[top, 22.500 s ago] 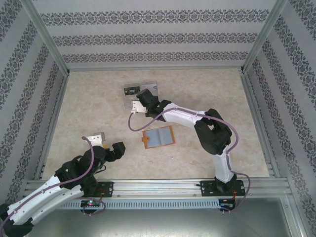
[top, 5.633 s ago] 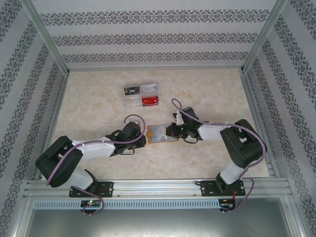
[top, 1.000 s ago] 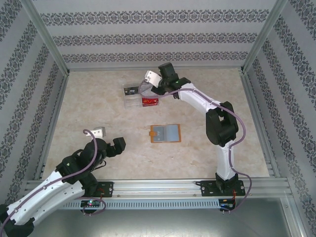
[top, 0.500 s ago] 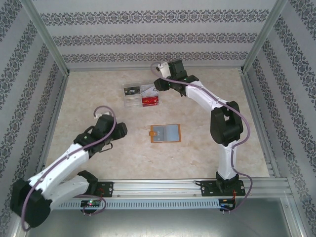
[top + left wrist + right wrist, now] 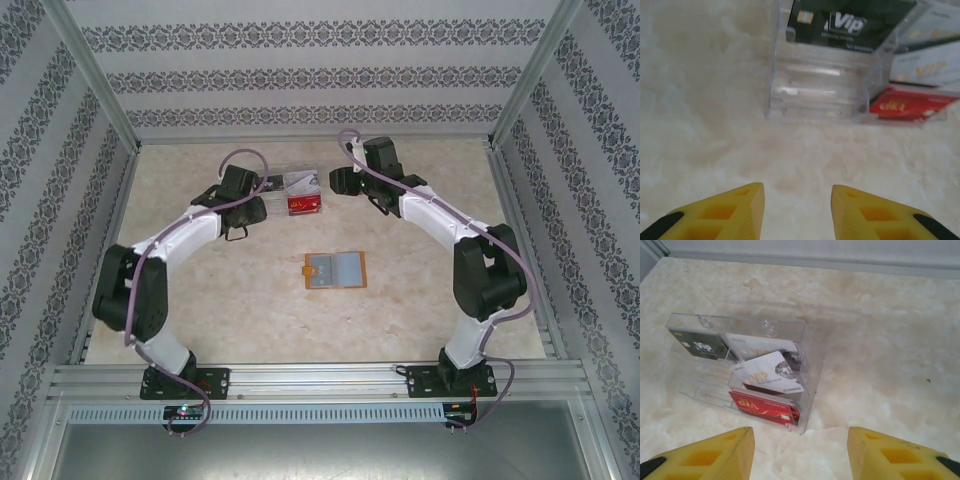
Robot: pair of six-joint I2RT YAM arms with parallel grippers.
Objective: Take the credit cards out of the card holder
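Two grippers, both empty, with the jaws parted and nothing between the fingers. The left gripper (image 5: 797,194) and the right gripper (image 5: 800,434) are both near the far edge of the table (image 5: 200,290), one on each side of a clear tiered rack (image 5: 815,97).

The rack holds a green card (image 5: 850,22), a white card (image 5: 769,372) and a red card (image 5: 765,407).

The card holder (image 5: 335,270) lies opened flat near the middle of the table, well apart from both grippers and the rack. Its long axis runs roughly parallel to the near edge, grey-blue pockets facing up. Whether any card remains in the pockets cannot be told from overhead.

Assessment: the holder lies toward the near edge from both tools, more directly below the right gripper. The right arm appears the nearer. Either arm must turn away from the rack and come back toward the near edge to reach it.
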